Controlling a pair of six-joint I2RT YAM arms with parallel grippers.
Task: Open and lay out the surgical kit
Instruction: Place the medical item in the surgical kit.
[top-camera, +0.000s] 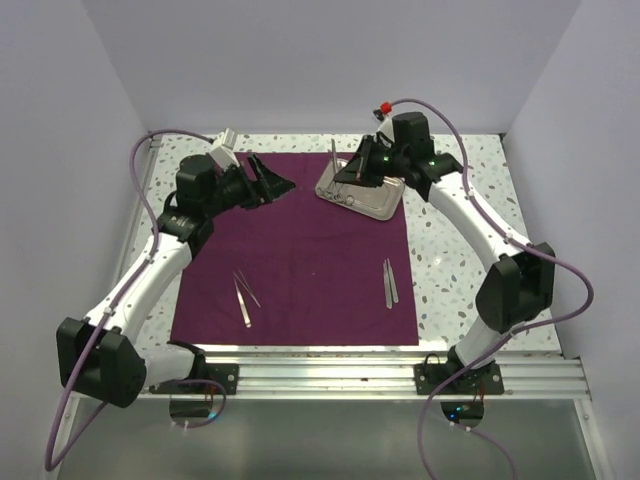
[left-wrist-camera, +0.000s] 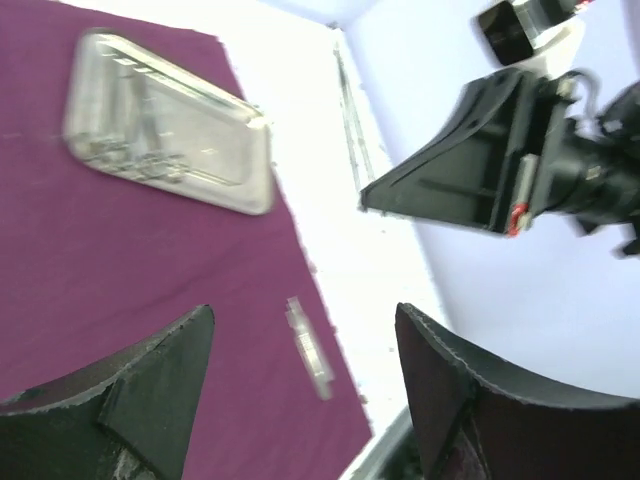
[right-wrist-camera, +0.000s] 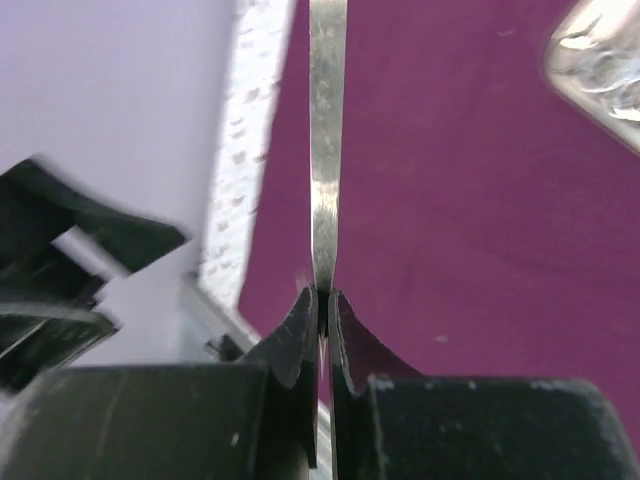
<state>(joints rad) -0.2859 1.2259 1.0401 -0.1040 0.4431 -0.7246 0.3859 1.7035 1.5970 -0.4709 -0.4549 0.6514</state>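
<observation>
Top external view: the speckled surface (top-camera: 455, 250) carries a dark maroon cloth (top-camera: 310, 250), spread flat. A shiny steel tray (top-camera: 385, 208) sits on the cloth's far right corner. The left tool (top-camera: 272, 185) hovers over the cloth's far left part, fingers apart and holding nothing. The right tool (top-camera: 352, 178), above the tray's left end, is clamped on one end of a slim silver instrument (top-camera: 334, 160). On the cloth's near half lie the left tweezers (top-camera: 243, 297) and, well apart from them, the right tweezers (top-camera: 389, 282).
</observation>
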